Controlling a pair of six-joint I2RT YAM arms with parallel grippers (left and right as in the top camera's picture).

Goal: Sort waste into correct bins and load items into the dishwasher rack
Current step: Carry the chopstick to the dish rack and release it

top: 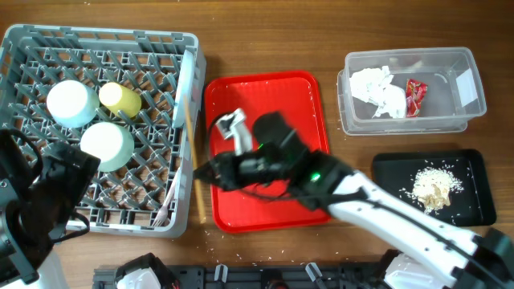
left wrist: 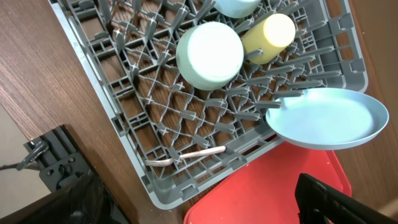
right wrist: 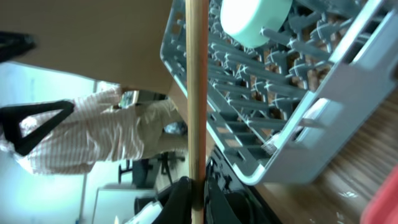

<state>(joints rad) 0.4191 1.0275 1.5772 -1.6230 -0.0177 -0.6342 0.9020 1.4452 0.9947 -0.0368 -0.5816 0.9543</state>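
Overhead, rack (top: 96, 34) holding bowls (top: 72, 103), cup (top: 120, 99), tub (top: 405, 54) holding napkin (top: 381, 90)

Thin wooden stick (right wrist: 196, 93): pinched between right fingers (right wrist: 177, 202), running alongside grey rack (top: 24, 40) wall. Rack, left of fingers: two pale bowls (top: 72, 103) (top: 107, 144), yellow cup (top: 120, 98), blue plate (left wrist: 329, 118) on edge, white fork (left wrist: 186, 154). Far right of fingers: napkin (top: 379, 90), red wrapper (top: 415, 96) in clear tub (top: 474, 64); rice scraps (top: 434, 189) in black tray (top: 474, 164).
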